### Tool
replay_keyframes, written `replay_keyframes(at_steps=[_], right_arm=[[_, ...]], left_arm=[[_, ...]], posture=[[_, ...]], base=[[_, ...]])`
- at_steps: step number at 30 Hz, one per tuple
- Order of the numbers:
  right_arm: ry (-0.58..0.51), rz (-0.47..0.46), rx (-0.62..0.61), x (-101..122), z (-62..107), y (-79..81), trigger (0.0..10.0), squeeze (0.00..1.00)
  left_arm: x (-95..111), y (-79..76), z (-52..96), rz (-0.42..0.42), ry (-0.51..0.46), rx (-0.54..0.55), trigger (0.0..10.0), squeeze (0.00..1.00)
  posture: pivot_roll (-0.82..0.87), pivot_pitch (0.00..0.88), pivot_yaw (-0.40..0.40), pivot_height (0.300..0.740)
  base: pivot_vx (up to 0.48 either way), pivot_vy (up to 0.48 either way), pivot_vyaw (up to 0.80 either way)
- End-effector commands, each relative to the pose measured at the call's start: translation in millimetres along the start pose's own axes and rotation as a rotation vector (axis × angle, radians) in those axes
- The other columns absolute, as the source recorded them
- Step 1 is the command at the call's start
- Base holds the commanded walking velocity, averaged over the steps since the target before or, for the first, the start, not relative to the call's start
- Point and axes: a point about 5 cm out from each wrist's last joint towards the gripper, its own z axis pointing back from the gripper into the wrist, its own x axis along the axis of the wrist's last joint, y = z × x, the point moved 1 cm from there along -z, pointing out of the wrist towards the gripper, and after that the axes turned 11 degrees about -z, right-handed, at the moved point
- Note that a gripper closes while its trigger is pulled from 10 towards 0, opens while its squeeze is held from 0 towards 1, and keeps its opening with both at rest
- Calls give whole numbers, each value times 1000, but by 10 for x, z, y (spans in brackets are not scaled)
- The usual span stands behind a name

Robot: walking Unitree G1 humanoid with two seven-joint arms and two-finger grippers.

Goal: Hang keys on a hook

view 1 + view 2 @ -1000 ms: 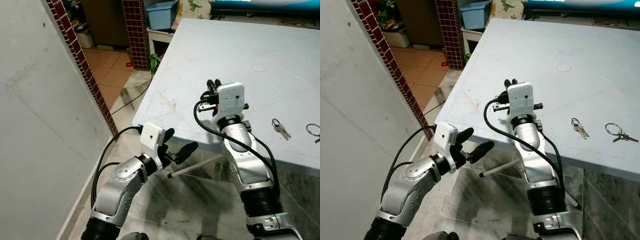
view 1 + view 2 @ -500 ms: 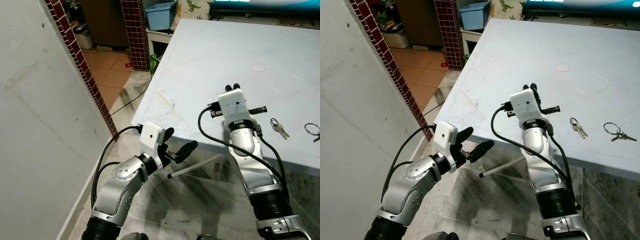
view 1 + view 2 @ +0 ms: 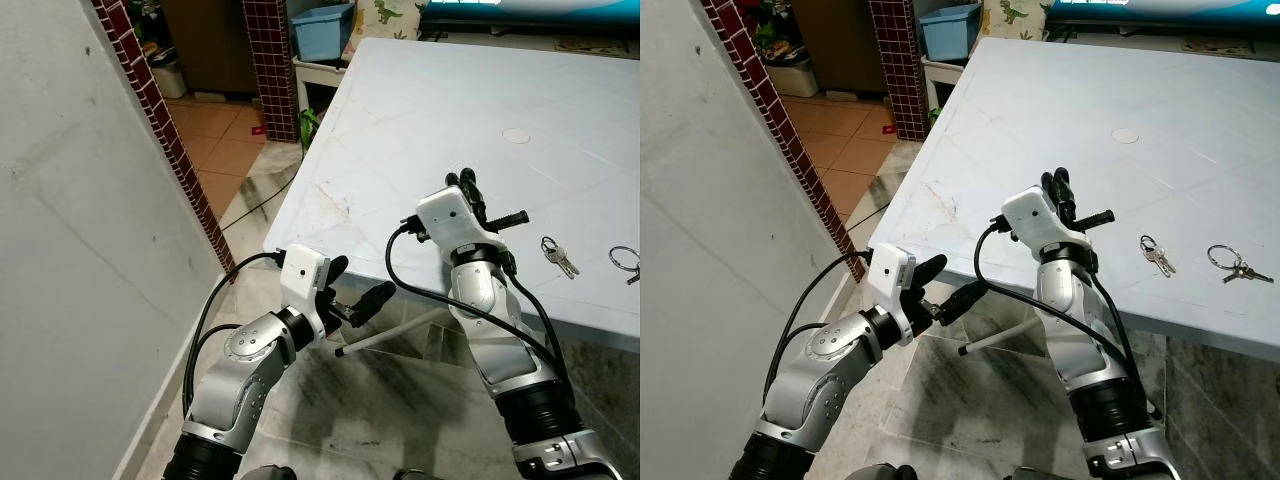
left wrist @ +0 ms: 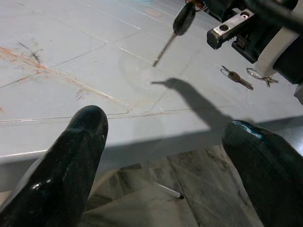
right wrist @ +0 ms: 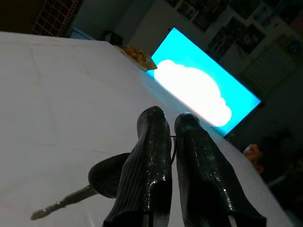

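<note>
Right wrist view: the right end effector (image 5: 173, 142) has its 2 black fingers pressed nearly together, pinching a thin wire ring from which a dark-headed key (image 5: 97, 177) hangs, blade slanting down above the pale blue tabletop (image 3: 420, 110). From the head camera, this end effector (image 3: 466, 186) sits raised over the tabletop near its front edge. Further to the robot's right, a small key bunch (image 3: 560, 256) and a key ring (image 3: 626, 260) lie flat on the tabletop, apart from each other. The left end effector (image 3: 358, 295) hovers just beyond the tabletop's near edge by the corner, its fingers spread wide and holding nothing, over a marble floor (image 3: 400, 410).
</note>
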Motion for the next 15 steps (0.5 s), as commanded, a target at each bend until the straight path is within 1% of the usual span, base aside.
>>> replay_keyframes(at_steps=[1, 3, 10, 15], right_arm=[[-2, -24, 7, 33, -21, 1, 10000, 0], [-2, -29, 1, 33, -21, -11, 10000, 0], [-5, -46, 7, 37, -23, -5, 10000, 0], [-1, -52, 11, 31, -21, 5, 10000, 0]], left_arm=[[-10, 28, -2, -10, 12, 17, 10000, 0], [-12, 40, -3, -10, 12, 25, 10000, 0], [-13, 75, -1, -6, 13, 56, 10000, 0], [-6, 75, -2, -3, 9, 56, 10000, 0]], posture=[[-12, 108, 79, 740], [-12, 108, 79, 740], [-16, 112, 80, 740], [-16, 113, 79, 740]], base=[[0, 0, 0], [0, 0, 0], [0, 0, 800], [0, 0, 800]])
